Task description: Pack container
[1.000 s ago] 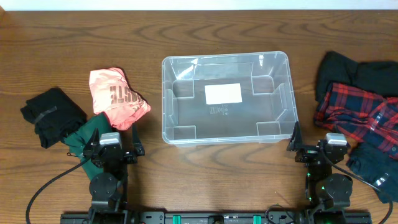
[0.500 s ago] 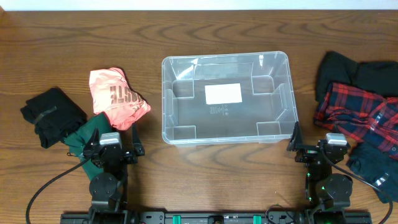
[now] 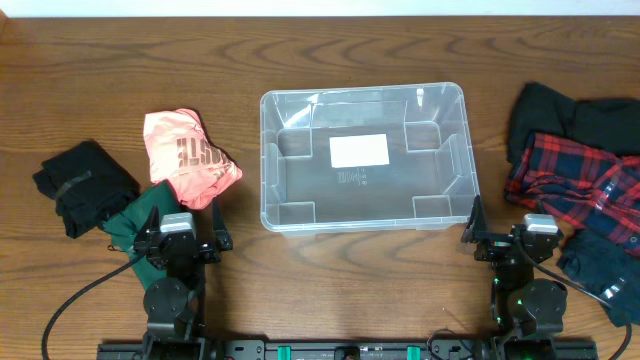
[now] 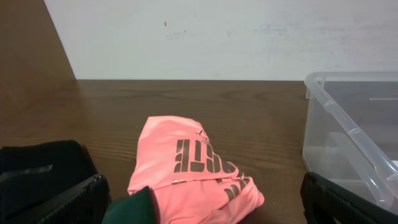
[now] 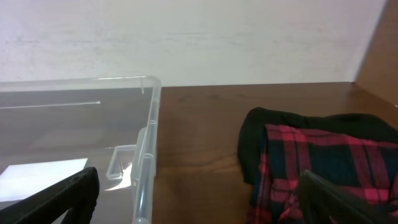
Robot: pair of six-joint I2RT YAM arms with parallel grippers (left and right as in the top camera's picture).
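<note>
both arms are sitting folded low over their bases; i'm reading the left end effector [image 3: 178, 238] and right end effector [image 3: 510, 240] as gaping wide, gripping nothing.

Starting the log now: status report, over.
Left hand open, empty. Right hand open, empty. Container empty, upright, mid-table. Pink garment left, plaid shirt right; nothing over the container.

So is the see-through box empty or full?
Empty. Inside the container only its white label shows; the pink top and plaid shirt lie outside it.
</note>
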